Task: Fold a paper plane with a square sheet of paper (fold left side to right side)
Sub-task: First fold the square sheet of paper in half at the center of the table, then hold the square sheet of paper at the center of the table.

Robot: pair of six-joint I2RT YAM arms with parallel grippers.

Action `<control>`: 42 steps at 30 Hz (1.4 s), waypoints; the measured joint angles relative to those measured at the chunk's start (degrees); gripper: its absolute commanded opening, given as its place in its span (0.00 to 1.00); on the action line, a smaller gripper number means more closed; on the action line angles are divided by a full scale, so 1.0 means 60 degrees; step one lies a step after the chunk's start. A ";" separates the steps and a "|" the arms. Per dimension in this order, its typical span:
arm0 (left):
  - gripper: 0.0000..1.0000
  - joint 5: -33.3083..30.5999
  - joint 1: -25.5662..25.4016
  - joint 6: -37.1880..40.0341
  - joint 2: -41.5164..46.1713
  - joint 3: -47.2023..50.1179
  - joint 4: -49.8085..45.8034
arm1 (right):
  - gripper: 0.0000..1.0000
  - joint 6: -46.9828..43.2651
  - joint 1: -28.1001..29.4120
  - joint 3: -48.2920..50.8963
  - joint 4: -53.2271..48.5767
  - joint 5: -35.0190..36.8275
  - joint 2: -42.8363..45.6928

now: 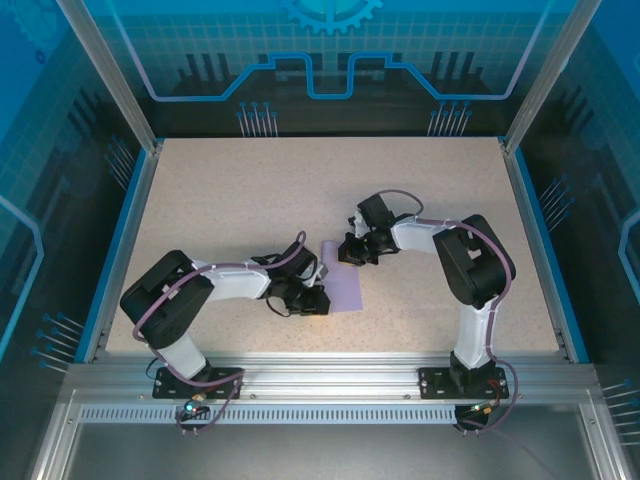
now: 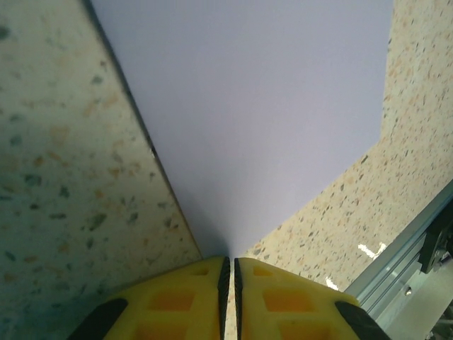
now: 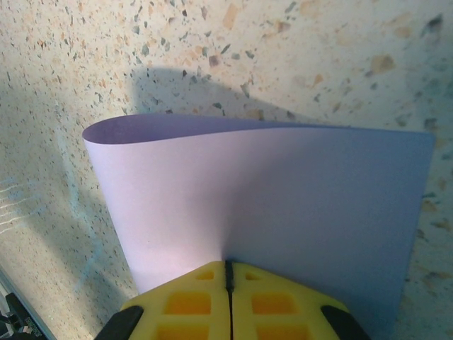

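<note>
Grip status: part open at sheet's edge at left gripper (image 2: pixel 228 265), pinched shut on same sheet at right gripper (image 3: pixel 228 268), with paper trapped between yellow fingers (image 3: pixel 187 301). Sheet location: middle of table (image 1: pixel 250 200), between both grippers, lying on the surface, curled over itself in a soft, unpressed bend as seen from the right wrist. Step in hand, as judged: first fold, left side to right side, already folded over, no crease set yet. Next move: with the right gripper holding the sheet still, slide the left gripper along the bend, at even pace to avoid skew. Keep edge on edge until release. Avoid pulling the grippers apart, to prevent tearing or slipping of thin paper. Press along the bend to set the crease.
</note>
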State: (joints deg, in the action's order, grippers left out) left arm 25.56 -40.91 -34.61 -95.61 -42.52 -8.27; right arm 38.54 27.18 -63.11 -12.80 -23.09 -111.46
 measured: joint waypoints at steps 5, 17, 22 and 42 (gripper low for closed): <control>0.16 0.0000 -0.0033 0.0000 0.0233 0.0044 -0.0455 | 0.06 0.0000 0.0000 0.0000 -0.0004 -0.0004 0.0000; 0.15 0.0044 0.0980 0.0342 0.0280 -0.1636 -0.1297 | 0.06 0.0000 -0.0004 0.0000 -0.0004 -0.0018 0.0000; 0.15 0.0040 0.0980 0.0546 -0.0790 -0.2328 -0.1228 | 0.06 0.0000 -0.0004 0.0000 -0.0004 -0.0018 0.0000; 0.15 0.0109 0.0951 0.0576 -0.1887 -0.2550 -0.1056 | 0.19 -0.0011 -0.0004 0.0000 0.0062 -0.0055 0.0025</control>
State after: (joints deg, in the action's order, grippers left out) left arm 26.22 -35.20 -31.16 -106.94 -57.82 -14.61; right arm 38.48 27.16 -63.11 -12.43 -23.42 -111.31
